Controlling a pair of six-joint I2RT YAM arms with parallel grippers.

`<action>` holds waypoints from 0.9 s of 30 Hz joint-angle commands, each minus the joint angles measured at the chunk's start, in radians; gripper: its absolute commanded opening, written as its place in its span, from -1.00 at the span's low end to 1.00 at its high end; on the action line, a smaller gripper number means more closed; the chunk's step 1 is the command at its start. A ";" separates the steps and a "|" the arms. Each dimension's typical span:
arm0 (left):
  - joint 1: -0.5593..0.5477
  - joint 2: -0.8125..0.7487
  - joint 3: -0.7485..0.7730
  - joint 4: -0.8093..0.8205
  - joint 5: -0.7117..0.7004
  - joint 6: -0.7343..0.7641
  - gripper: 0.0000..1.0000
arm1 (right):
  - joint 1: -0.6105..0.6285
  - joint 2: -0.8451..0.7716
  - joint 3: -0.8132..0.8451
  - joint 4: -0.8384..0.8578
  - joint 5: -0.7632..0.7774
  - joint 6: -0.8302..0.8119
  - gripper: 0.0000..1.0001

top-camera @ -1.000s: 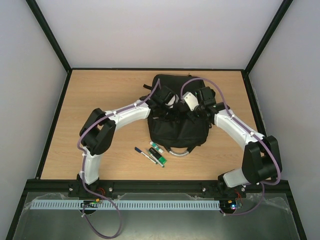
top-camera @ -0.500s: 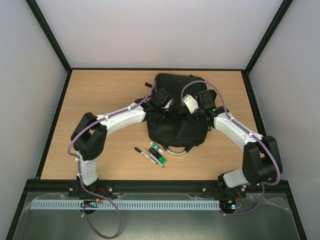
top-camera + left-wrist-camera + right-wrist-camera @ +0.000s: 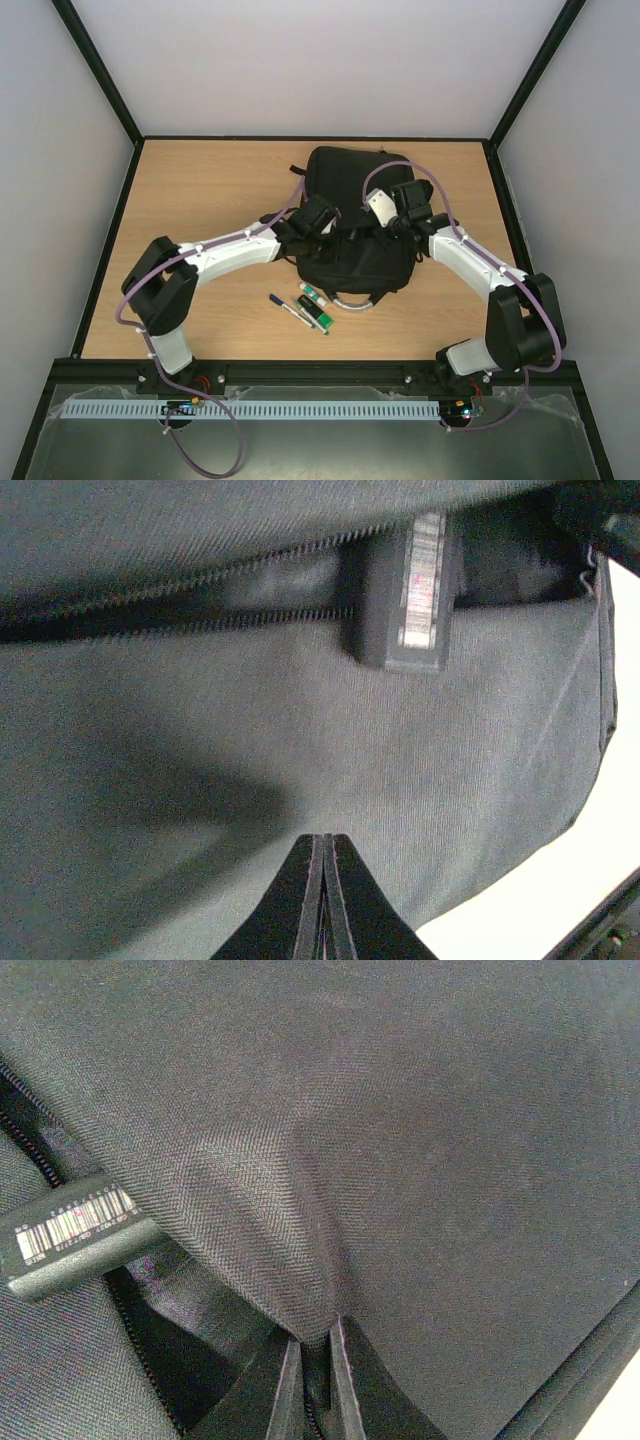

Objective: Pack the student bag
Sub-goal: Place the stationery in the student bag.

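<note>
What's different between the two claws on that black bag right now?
The left gripper is shut on nothing, over flat fabric; the right gripper pinches a tented fold of the student bag. Seen from above, the left gripper is over the bag's left side, the right gripper over its right. Both are closed and near the open zip.

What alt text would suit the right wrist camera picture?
The right pincer pinches a raised fold of the black student bag, seen close up. At left, a dark item with a barcode label sits in the open zip.
</note>
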 commanded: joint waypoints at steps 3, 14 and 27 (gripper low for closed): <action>-0.001 0.117 0.101 0.060 -0.003 0.010 -0.95 | 0.002 -0.031 -0.018 -0.022 -0.047 0.018 -0.82; 0.038 0.264 0.276 0.161 -0.073 -0.026 -0.95 | 0.002 -0.026 -0.020 -0.021 -0.049 0.019 -0.82; 0.026 0.093 0.095 0.190 -0.071 -0.025 -0.95 | 0.002 -0.023 -0.032 -0.011 -0.048 0.018 -0.82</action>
